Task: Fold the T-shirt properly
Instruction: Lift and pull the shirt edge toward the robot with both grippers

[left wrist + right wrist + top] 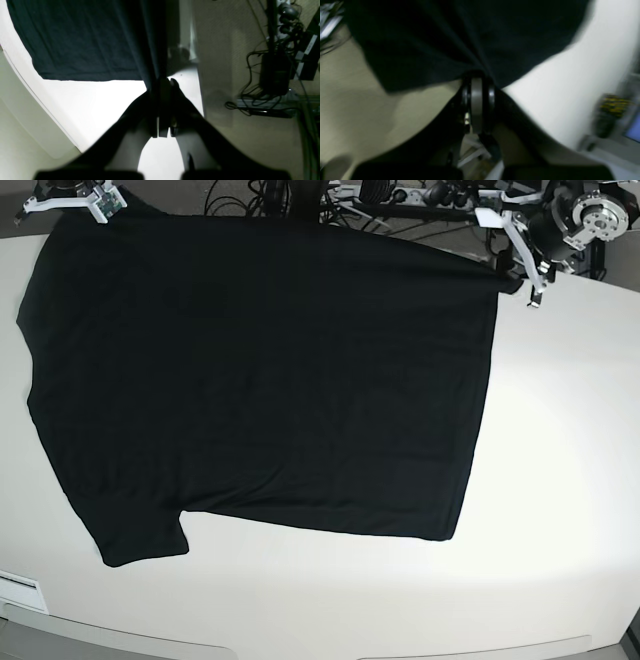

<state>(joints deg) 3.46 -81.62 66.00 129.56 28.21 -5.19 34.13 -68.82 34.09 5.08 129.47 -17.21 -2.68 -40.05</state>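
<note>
Left wrist view: the left hand (163,86) is pinched closed on an edge of the black T-shirt (82,42) above the white counter (100,105); right wrist view: the right hand (477,86) clamps the dark cloth too; base view: the shirt lies spread, plain side up, both far corners gripped.

Left end effector (163,83) and right end effector (477,86), both clamped tight.

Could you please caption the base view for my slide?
Black T-shirt spread plain-side up on the table, both tools pinching its far corners.
</note>
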